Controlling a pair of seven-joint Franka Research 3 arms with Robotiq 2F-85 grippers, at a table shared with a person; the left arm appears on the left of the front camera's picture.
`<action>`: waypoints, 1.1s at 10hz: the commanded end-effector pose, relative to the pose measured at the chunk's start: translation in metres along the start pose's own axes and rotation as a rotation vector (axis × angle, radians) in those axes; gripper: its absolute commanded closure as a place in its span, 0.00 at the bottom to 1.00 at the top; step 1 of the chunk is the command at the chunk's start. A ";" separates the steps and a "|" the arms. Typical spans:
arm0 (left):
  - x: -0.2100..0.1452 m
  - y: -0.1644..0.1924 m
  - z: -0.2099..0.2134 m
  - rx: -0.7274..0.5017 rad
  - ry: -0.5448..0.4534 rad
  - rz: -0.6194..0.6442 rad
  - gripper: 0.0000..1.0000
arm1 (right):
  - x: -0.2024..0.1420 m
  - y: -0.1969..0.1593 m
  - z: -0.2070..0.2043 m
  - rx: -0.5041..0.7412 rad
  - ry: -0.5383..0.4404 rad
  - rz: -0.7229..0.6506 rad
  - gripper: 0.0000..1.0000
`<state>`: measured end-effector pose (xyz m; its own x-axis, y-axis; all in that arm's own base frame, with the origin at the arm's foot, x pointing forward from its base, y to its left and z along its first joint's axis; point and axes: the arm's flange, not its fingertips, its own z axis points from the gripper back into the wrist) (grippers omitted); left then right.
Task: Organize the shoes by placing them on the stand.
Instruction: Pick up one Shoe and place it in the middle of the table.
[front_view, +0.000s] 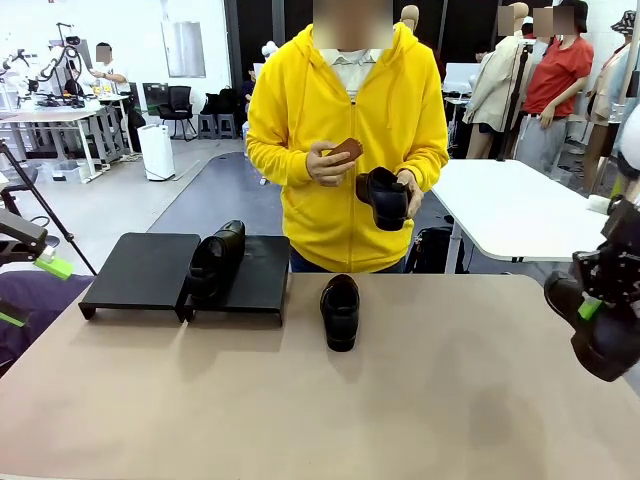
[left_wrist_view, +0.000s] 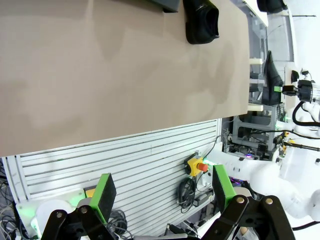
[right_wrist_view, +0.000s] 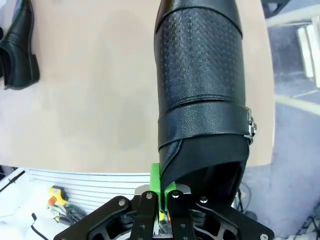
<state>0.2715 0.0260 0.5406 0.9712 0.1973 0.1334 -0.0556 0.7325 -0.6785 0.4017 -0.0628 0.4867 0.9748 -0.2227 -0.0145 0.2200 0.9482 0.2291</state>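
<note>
Front view: first shoe (front_view: 215, 262) on stand (front_view: 140, 270), far left of right gripper (front_view: 597, 306). Right gripper pinches second shoe (front_view: 605, 345) tight. Third shoe (front_view: 340, 311) on table (front_view: 450, 390) between grippers; fourth shoe (front_view: 385, 197) in person's hand (front_view: 411, 190). Left gripper (left_wrist_view: 164, 187) wide open, empty. Three shoes left.

The black shoe (right_wrist_view: 200, 75) clamped in the right gripper (right_wrist_view: 162, 190) is showing weave-embossed leather beyond the fingers, with a smoother strap and small shiny metal buckle (right_wrist_view: 251, 127) closer in; the tan table (right_wrist_view: 100, 100) ahead of it is looking matt and smooth.
</note>
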 end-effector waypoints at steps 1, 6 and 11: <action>0.000 0.000 0.003 0.008 0.007 -0.003 0.00 | -0.017 0.035 0.015 -0.019 -0.077 0.051 1.00; 0.000 0.000 0.003 0.008 0.007 -0.003 0.00 | -0.021 0.042 0.036 -0.139 -0.120 0.058 1.00; 0.000 0.000 0.003 0.008 0.007 -0.003 0.00 | -0.033 -0.033 0.042 -0.132 -0.160 -0.027 1.00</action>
<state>0.2715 0.0261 0.5409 0.9711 0.1973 0.1339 -0.0553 0.7325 -0.6786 0.3586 -0.1135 0.5235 0.9502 -0.2889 0.1167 0.2767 0.9546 0.1105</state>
